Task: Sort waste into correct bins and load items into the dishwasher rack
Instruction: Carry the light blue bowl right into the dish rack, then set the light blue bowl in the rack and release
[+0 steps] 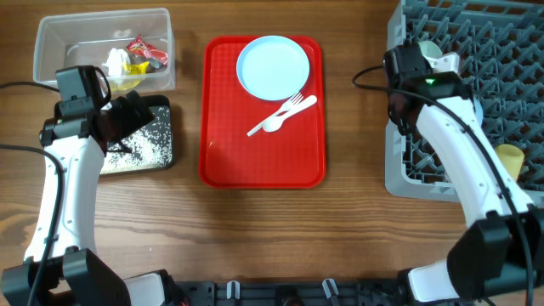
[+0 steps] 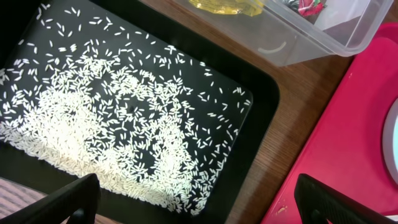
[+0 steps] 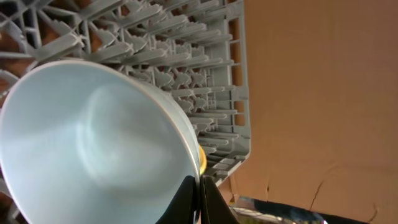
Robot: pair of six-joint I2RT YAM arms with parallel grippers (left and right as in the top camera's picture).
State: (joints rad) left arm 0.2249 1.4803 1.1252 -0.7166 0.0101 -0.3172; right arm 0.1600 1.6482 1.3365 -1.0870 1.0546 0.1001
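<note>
Over dishwasher rack (image 3: 211,74), clamping bowl (image 3: 93,143) rim in right gripper (image 3: 199,198), risking slip from thin pinch; holding left gripper (image 2: 198,186) agape over black tray (image 2: 261,93)

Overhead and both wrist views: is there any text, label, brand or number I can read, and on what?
No readable text in any view.
Wrappers in the clear tub: any print is too small to read.
Red tray, plate, bowl, rack: no markings visible.
</note>
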